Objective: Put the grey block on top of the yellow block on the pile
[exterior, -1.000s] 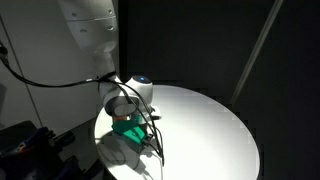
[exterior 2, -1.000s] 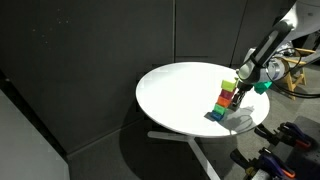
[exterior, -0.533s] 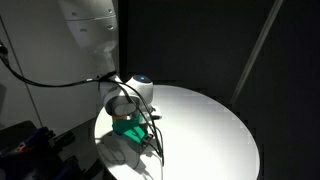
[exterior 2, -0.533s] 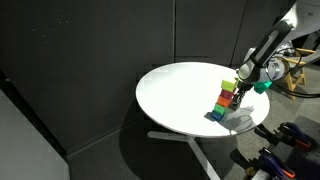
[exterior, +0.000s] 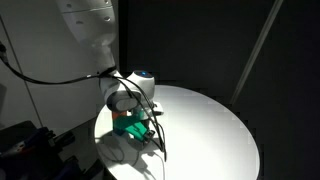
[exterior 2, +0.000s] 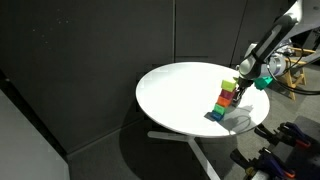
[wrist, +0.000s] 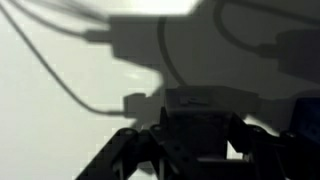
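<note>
Dark room, round white bench (exterior 2: 180, 95). Tool (wrist: 197, 130) clamped on small plain grey cube (wrist: 195, 105), at 2 o'clock of yellow-lime top cube (exterior 2: 229, 86). Pile of coloured cubes (exterior 2: 226, 100) stood near bench's 4 o'clock edge. Risks: sideways brush could topple narrow pile; off-centre release could drop cube.

Site: a robotics lab, set up as a test cell.

- Black backdrop (exterior 2: 80, 60) of flat dark panels closes off the scene in both exterior views.
- A round white table (exterior 2: 175, 95) on a white pedestal base (exterior 2: 185, 137) stands before the panels, brightly lit against the dark.
- A white robot arm (exterior: 90, 25) rises at the table's edge, with black cables (exterior: 45, 80) running off it.
- More loose wiring (exterior 2: 297, 80) hangs beside the arm.
- Dark gear with red parts (exterior 2: 285, 155) sits low down near the table.
- A slanted pale pole (exterior: 258, 50) crosses the backdrop.
- On the table stands a pile (exterior 2: 225, 98) of small coloured cubes, a plain test object.
</note>
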`<act>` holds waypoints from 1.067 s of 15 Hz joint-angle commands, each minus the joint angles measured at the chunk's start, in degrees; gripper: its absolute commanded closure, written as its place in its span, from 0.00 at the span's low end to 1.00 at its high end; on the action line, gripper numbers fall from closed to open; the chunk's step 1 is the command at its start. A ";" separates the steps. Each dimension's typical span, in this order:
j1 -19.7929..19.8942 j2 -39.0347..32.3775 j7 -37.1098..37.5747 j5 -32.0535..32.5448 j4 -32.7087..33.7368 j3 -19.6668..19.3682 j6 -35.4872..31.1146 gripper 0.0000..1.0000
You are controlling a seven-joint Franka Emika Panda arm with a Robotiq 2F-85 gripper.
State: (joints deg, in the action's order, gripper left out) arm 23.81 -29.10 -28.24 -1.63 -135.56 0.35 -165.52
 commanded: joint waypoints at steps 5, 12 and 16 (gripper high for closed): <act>-0.31 7.13 0.40 0.86 -2.50 -0.89 6.28 0.69; -2.03 13.09 0.47 0.72 -4.34 -2.82 9.54 0.69; -3.66 16.76 0.63 0.68 -5.19 -3.97 12.63 0.69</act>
State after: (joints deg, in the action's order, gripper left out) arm 21.74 -16.82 -28.25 -1.63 -138.87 -2.22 -155.74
